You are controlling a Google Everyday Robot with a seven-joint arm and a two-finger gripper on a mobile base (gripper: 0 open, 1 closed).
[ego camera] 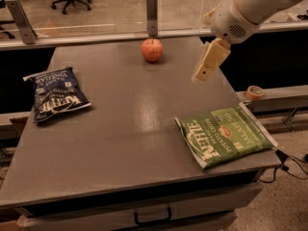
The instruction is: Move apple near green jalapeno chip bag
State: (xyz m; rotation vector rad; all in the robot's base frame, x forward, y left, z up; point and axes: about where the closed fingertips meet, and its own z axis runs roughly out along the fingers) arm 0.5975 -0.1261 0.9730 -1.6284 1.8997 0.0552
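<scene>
The red-orange apple (152, 50) sits on the grey table (120, 129) near its far edge, by a metal post. The green jalapeno chip bag (224, 135) lies flat at the table's front right corner. My gripper (203, 72) hangs from the white arm at the upper right, above the table's right side. It is to the right of the apple and a little nearer, and beyond the green bag. It holds nothing.
A dark blue Kettle chip bag (56, 94) lies at the table's left side. A glass barrier with metal posts (152, 7) runs along the far edge. A tape roll (254, 92) sits on a ledge to the right. A drawer handle (151, 216) is below the front edge.
</scene>
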